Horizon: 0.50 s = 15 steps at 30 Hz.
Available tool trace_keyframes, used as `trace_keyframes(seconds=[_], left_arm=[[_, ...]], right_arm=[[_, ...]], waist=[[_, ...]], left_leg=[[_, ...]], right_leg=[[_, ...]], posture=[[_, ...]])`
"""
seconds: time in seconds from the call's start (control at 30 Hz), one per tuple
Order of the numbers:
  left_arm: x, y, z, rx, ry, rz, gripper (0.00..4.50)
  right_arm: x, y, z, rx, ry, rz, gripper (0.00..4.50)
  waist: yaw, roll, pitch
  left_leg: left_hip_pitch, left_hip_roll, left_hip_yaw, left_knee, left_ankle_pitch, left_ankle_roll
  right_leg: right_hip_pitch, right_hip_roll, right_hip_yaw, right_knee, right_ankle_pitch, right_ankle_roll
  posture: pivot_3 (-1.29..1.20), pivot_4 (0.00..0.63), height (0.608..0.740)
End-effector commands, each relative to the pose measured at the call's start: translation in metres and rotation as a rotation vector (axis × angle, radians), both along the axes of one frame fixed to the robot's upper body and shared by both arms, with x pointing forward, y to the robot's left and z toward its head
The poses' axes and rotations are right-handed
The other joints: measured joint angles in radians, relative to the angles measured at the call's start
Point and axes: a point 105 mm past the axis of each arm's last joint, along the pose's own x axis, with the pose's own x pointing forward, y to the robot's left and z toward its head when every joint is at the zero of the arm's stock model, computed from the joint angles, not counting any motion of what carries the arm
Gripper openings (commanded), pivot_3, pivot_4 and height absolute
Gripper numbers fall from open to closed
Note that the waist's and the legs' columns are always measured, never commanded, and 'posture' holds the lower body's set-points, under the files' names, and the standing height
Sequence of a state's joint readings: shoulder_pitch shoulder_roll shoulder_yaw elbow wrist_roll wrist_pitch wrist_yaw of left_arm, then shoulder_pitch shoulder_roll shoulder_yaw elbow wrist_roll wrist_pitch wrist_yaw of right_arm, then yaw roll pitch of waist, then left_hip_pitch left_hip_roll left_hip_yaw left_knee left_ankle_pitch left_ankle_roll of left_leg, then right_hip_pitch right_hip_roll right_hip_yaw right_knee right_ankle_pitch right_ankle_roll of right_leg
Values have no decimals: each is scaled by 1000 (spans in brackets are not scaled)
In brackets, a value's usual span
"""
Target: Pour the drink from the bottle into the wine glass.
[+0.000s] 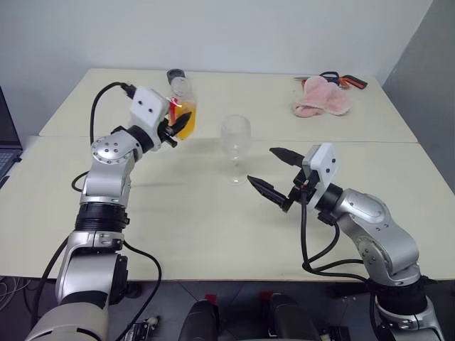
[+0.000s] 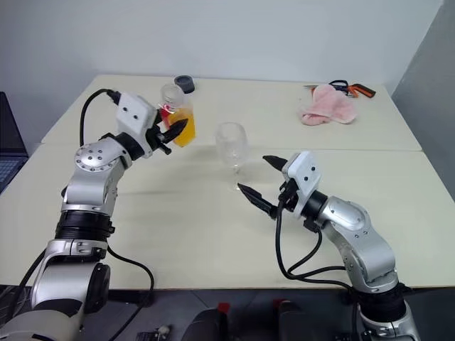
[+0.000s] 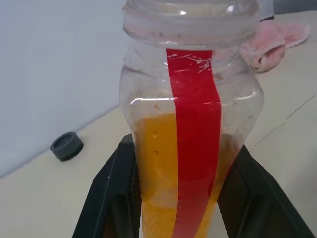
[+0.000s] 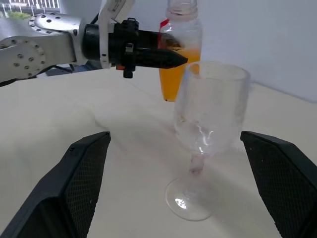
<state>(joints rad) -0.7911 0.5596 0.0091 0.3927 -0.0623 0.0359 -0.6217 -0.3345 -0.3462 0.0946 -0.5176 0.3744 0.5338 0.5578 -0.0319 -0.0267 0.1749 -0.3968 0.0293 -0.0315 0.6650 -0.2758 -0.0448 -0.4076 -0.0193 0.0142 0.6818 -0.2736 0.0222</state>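
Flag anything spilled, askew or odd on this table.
Nothing spilled. The bottle is uncapped in the left gripper; its dark cap lies apart near the table's far edge. The glass stands upright and empty.

Two cream tables [image 1: 213, 227] are set edge to edge, a seam being formed across the middle. A plain pale wall [image 1: 234, 32] is seen behind them, with a grey panel [image 1: 426, 99] at the far right. Even, soft light is cast throughout.
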Motion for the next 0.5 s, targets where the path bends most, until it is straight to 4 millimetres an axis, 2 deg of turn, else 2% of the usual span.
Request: trace_keyframes(seconds=[0.03,0.5], left_arm=[[-6,-15,32,96,-155,-39,1635],[2,-31,37,307,-274,-91,1635]], right_arm=[[0,0,23,30,-112,-24,4500],[14,1,26,35,-118,-41,4500]], waist=[[0,0,0],[3,0,0]], left_leg=[[0,0,0,0,0,0],[-1,0,1,0,0,0]], right_leg=[[0,0,0,0,0,0],[-1,0,0,0,0,0]], posture=[[0,150,740],[0,150,740]])
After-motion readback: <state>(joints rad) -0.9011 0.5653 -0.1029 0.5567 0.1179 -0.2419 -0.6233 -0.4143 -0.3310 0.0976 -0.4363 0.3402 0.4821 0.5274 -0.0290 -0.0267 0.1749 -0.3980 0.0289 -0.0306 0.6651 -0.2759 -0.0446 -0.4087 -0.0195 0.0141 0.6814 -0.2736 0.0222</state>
